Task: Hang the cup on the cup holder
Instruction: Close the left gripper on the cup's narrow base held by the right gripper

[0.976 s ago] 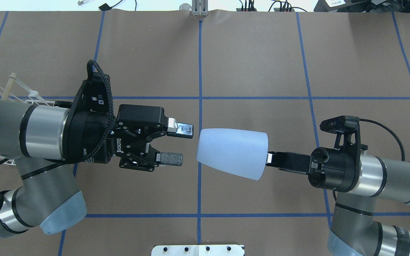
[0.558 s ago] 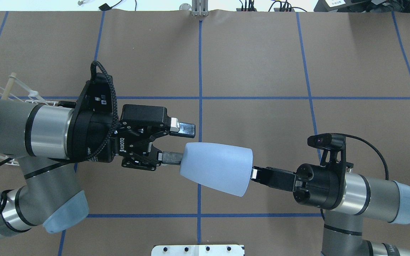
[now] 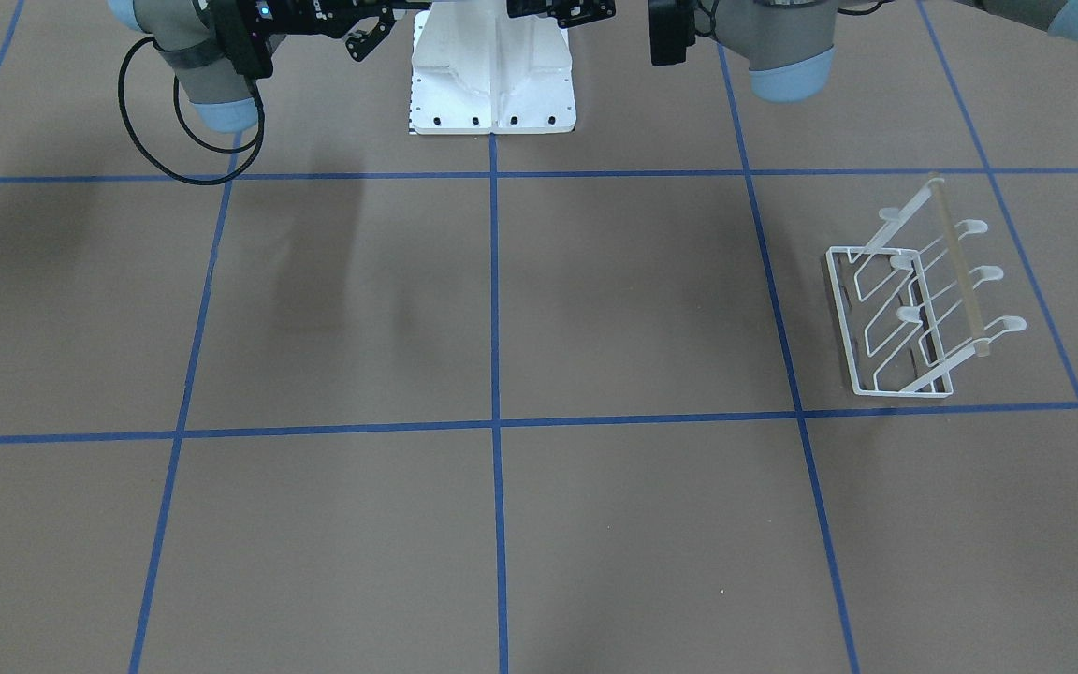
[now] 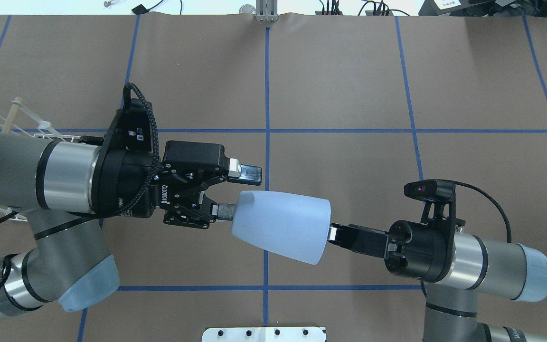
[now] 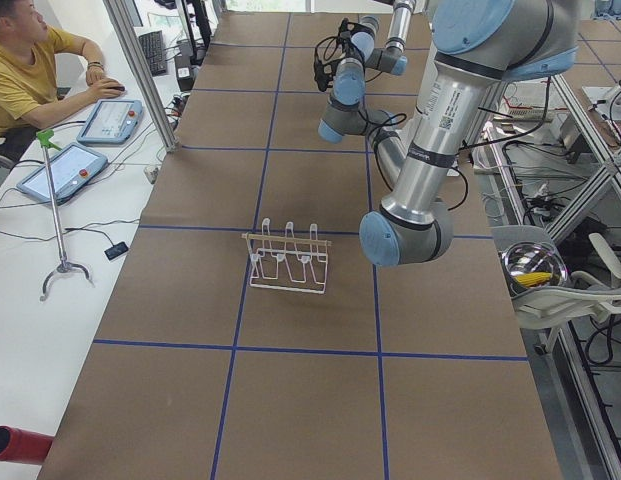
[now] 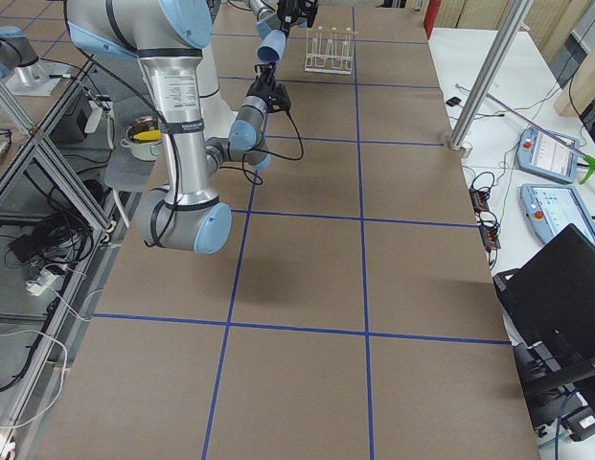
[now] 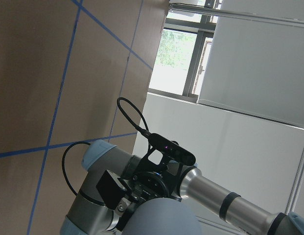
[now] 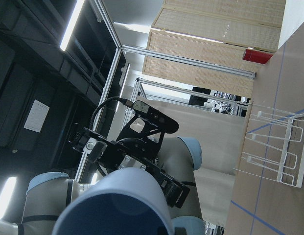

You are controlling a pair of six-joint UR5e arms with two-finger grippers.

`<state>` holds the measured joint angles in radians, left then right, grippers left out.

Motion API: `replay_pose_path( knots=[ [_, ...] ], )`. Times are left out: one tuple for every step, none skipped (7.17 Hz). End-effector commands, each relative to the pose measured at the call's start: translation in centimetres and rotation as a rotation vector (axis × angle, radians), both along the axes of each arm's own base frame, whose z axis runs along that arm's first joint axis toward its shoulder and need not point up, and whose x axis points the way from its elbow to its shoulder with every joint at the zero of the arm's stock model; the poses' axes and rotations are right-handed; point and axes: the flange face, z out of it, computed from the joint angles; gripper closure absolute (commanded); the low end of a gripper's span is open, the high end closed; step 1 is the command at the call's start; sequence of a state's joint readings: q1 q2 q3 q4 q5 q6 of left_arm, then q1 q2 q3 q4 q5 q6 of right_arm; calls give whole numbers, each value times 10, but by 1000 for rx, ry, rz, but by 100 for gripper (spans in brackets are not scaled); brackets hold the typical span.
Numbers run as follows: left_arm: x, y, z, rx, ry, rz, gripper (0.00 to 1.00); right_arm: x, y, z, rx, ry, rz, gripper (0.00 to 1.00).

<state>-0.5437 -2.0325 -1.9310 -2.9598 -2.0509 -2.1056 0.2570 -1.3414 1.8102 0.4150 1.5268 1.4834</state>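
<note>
The pale-blue cup point(image 4: 280, 227) lies on its side in the air over the table's middle. My right gripper point(image 4: 333, 234) is shut on its wide rim. The cup's rounded closed end sits between the fingers of my left gripper point(image 4: 236, 192), which is open; its upper finger point(image 4: 246, 174) stands clear of the cup and its lower finger point(image 4: 225, 211) runs under the end. The cup also shows in the left wrist view point(image 7: 161, 221) and the right wrist view point(image 8: 117, 205). The white wire cup holder point(image 3: 913, 309) stands on the table, mostly hidden under my left arm in the overhead view point(image 4: 22, 116).
A white bolted pedestal base point(image 4: 264, 334) sits at the near table edge between the arms. Blue tape lines grid the brown table. An operator point(image 5: 30, 70) sits at a side desk with tablets. A metal bowl point(image 5: 533, 265) sits off the table.
My right arm has carried the cup leftward and slightly nearer, so its closed end has gone from apart to between my left gripper's fingers. The left gripper has stayed open.
</note>
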Motion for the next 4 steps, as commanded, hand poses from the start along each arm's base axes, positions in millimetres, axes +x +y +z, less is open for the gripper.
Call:
replay_pose_path(
  knots=[
    [1,2,0,0,1,6,7,-1,0,0,0,0,0,100],
    [2,4,0,1,2,10,8,-1,0,0,-1,-3,1,100],
    [2,5,0,5,9,12,8,0,-2,0,-13,-9,11,100],
    [2,8,2,9,17,18,8,0,-2,0,-19,-11,17,100]
  ],
)
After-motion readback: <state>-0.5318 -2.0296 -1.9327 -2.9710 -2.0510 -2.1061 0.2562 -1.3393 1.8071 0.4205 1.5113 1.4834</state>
